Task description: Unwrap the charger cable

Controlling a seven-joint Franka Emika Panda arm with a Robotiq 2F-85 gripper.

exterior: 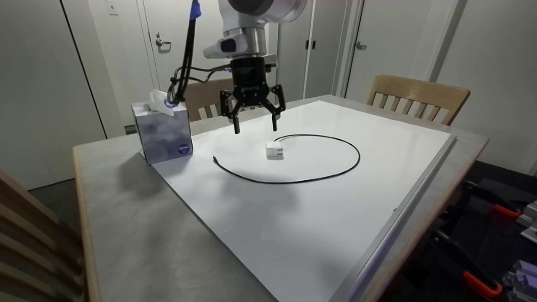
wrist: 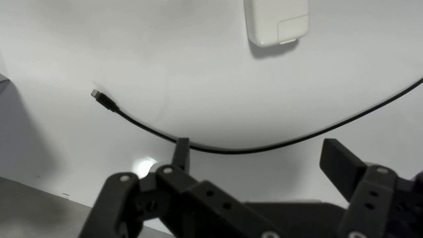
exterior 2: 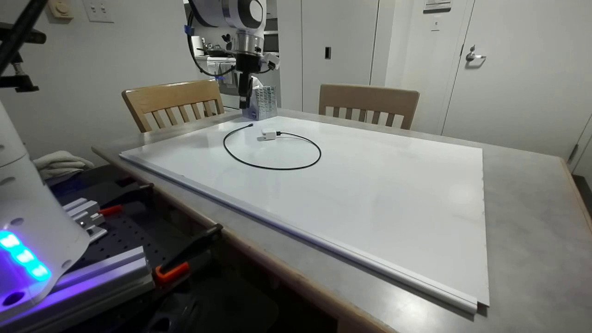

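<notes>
Gripper [exterior: 255,129] hangs above glossy white board [exterior: 293,243], jaws wide apart. Below, on board, black cable [wrist: 231,152] lies in broad, open loop, one end at white plug [exterior: 274,149], other end free. Board rests on grey, wood-edged table [exterior: 126,218]; tissue box [exterior: 165,136] stands at board's corner. Wooden chairs [exterior: 419,92] around table. Pale doors [exterior 2: 522,92], grey walls [exterior 2: 129,46] behind.
</notes>
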